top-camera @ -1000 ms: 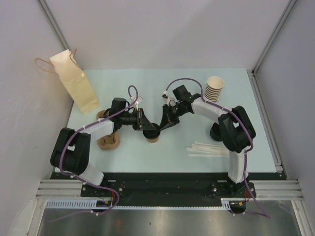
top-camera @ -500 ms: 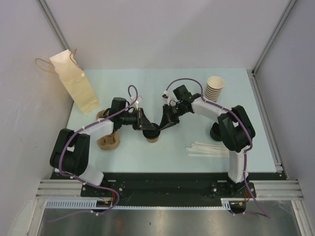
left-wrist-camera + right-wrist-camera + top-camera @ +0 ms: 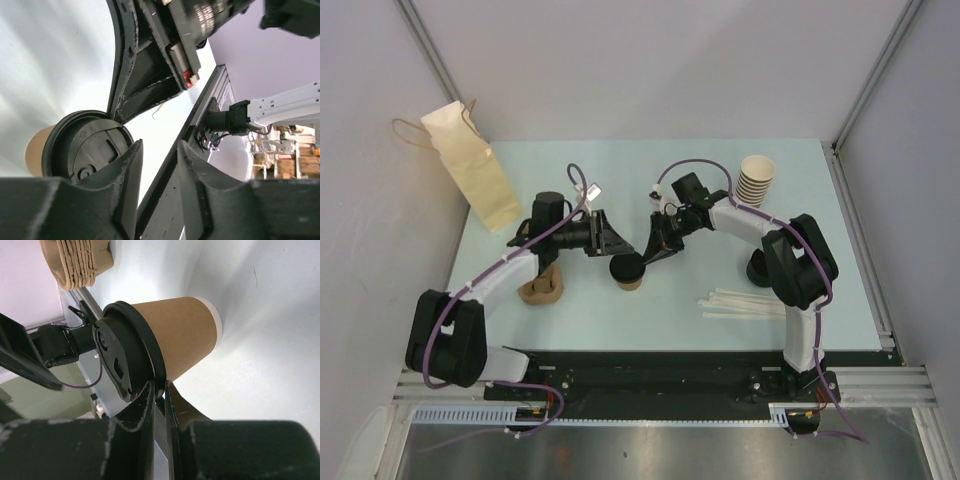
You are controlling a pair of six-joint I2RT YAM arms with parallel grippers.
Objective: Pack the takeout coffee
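Observation:
The takeout coffee (image 3: 628,271), a tan paper cup with a black lid, stands on the table's middle. My right gripper (image 3: 651,254) reaches it from the right. In the right wrist view the cup (image 3: 175,335) fills the middle and the gripper (image 3: 159,388) is shut on the near edge of its black lid (image 3: 125,352). My left gripper (image 3: 608,238) is open and empty, just left and behind the cup, not touching it. In the left wrist view the lidded cup (image 3: 85,145) sits left of the open gripper (image 3: 160,150).
A tan paper bag (image 3: 476,180) stands at the back left. A stack of lidless cups (image 3: 756,179) stands at the back right. Brown cup carriers (image 3: 541,289) lie under my left arm. White straws (image 3: 745,303) and black lids (image 3: 760,268) lie right.
My left gripper has let go of the cup and risen, with its arm swung outward. The right gripper and the cup have stayed put.

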